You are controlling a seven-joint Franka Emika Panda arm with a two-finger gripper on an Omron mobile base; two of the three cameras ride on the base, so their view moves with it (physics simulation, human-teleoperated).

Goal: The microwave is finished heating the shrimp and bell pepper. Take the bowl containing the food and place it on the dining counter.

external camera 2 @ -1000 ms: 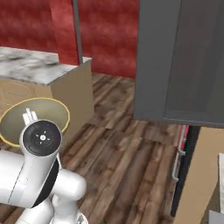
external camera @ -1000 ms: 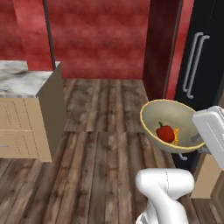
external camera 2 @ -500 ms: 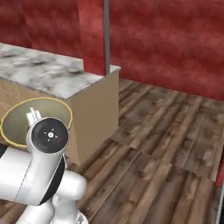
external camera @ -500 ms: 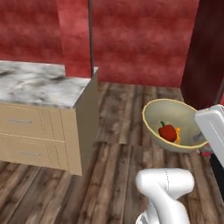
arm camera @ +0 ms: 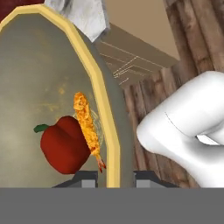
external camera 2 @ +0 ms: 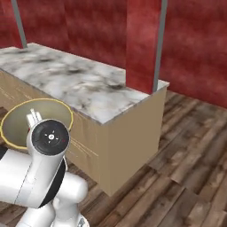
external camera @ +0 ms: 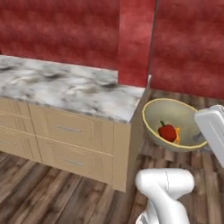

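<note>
I had the gripper [arm camera: 114, 176] pinched on the rim of the bowl [external camera: 171, 123], carried in the air just beside the corner of the dining counter [external camera: 65, 87]. The bell pepper [external camera: 167, 131] and shrimp [arm camera: 87, 124] lay inside. A tilt risked spilling them; the counter edge could clip the bowl.

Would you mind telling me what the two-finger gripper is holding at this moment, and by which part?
The gripper holds the round beige-tan bowl by its yellowish rim, one finger on each side of the wall; the red bell pepper and orange shrimp lie inside.
</note>
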